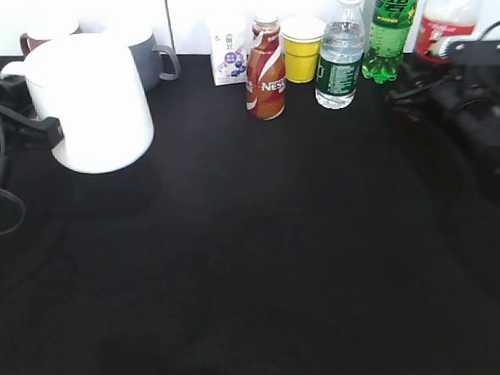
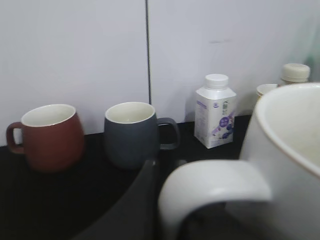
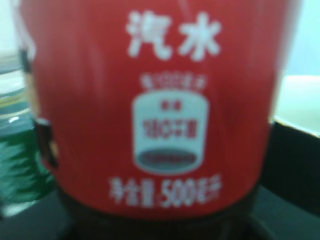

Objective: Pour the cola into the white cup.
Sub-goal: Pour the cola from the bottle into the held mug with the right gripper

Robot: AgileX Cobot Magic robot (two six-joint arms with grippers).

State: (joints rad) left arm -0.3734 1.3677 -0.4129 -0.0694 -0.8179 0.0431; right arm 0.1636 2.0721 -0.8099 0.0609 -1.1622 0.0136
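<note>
A: The white cup (image 1: 93,103) is seen at the far left of the bench (image 1: 253,262), with the left hand (image 1: 55,134) at its handle side. From the left wrist view the handle (image 2: 210,192) fills the foreground, and a dark finger (image 2: 135,205) is seen just beside it.

B: Is the cup held?

A: It is. One finger is shown beside the handle; the other is hidden, but the hand is nearly shut, on the handle.

B: And the cola (image 1: 444,21)?

A: It is found upright at the back right, just beside the green soda bottle (image 1: 390,32). The right hand (image 1: 432,84) is placed low against it. In the right wrist view the red label (image 3: 160,105) fills nearly the whole frame, with dark liquid below. The fingers themselves are shown there, blurred at the bottom on both sides, closed on the bottle.

B: So the step in hand?

A: It is judged to be the securing of both things before any pour. The bottle should be kept gripped squarely on the label band and lifted straight up, since the green bottle and the water bottle (image 1: 339,59) stand close by and could be knocked.

B: And the cap?

A: Its state cannot be seen; that should be settled before tilting. The cup should be kept level and brought toward the middle, well away from the grey mug (image 1: 151,57) behind it.
</note>
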